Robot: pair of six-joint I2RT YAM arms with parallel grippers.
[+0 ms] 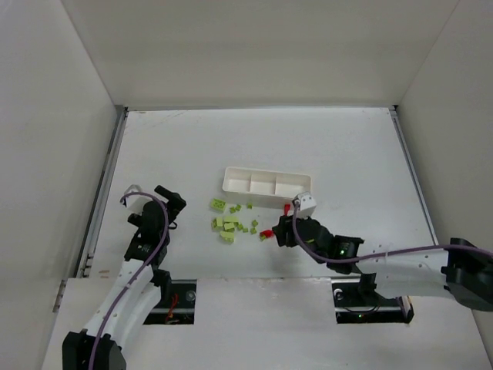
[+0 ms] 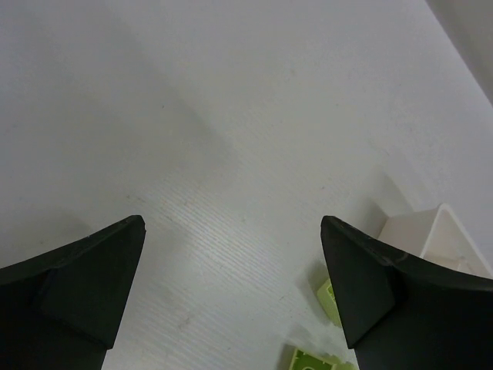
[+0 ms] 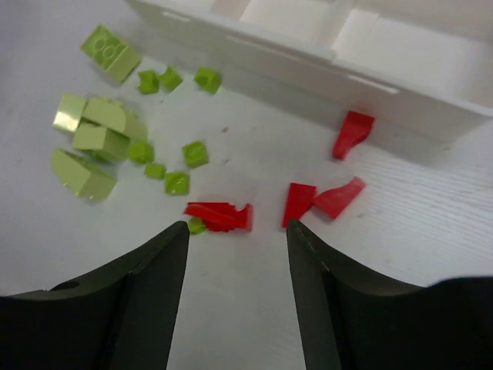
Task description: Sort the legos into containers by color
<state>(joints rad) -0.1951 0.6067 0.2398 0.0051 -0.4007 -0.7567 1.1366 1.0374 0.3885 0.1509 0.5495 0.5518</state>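
Hovering right gripper (image 3: 237,229), jaws spread and empty, above red bricks (image 3: 219,215) just in front of the tray (image 3: 308,65); green bricks (image 3: 96,140) lie alongside. Left gripper (image 2: 233,223) spread, empty. Bricks probably light, hard, slick: pinch flat sides.

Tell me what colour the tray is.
White; the tray shows best in the right wrist view.

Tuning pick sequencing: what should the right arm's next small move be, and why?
Probably lower the right gripper straight down and slightly forward onto the red lego just ahead of its open jaws. That piece lies loose on the table, roughly in line with the gap, and the tray compartments in view look empty.
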